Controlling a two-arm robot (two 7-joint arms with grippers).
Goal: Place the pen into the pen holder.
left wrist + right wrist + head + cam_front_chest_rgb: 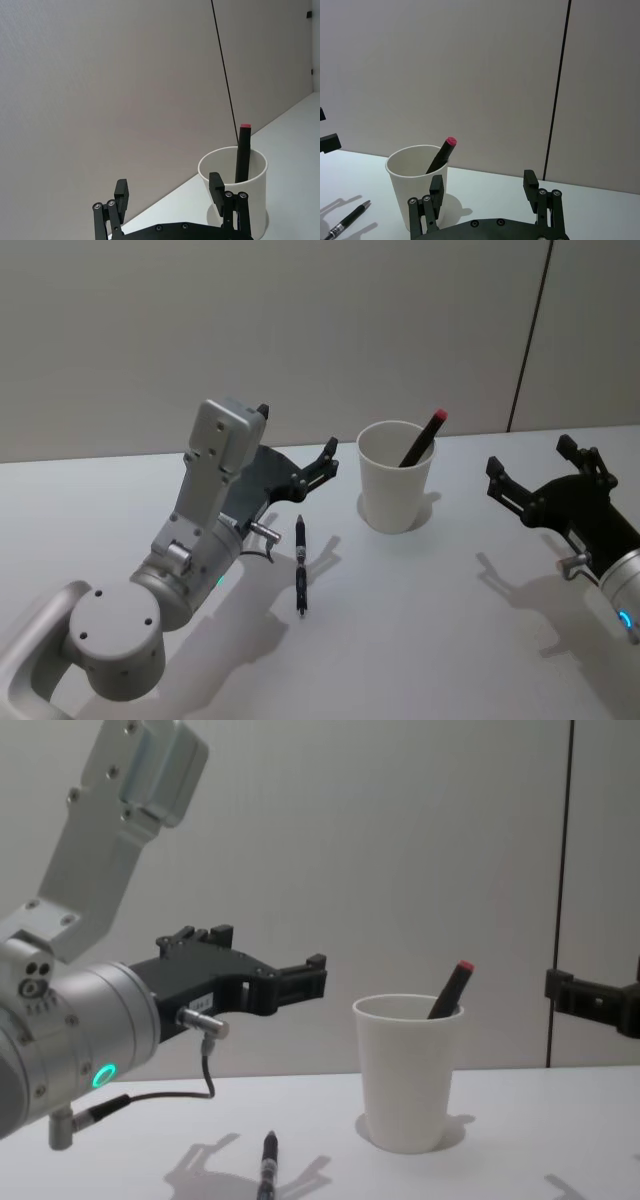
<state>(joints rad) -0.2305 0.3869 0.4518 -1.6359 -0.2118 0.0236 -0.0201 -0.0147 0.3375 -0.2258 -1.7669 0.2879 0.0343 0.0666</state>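
— Where's the pen?

— I have the pen (pixel 301 565) lying flat on the table (pixel 420 640), about mid-frame on my head camera. Nothing is touching it. Its length runs roughly toward and away from me, and its shadow falls beside it.

— How does it sit against the cup?

— It lies near the cup (pixel 396 490), to the cup's left and a bit closer to me, clearly apart from it.

— And the cup itself?

— It's white, upright on the table, mouth up. A black marker (pixel 423 438) with a red cap stands inside, leaning on the rim on my right side. The cap pokes up above the rim.

— What about your left gripper?

— My left gripper (pixel 296 430) hangs in the air to the left of the cup, above the pen and slightly behind it. On the chest camera its fingers sit a little higher than the cup's rim and point toward the cup. The fingers are spread apart with nothing between them.

— And the right?

— My right gripper (pixel 531 457) is out to the right of the cup, well apart from it and raised off the table. Its fingers are apart too, with nothing in them, and they point toward the wall (pixel 300 330) at the back.
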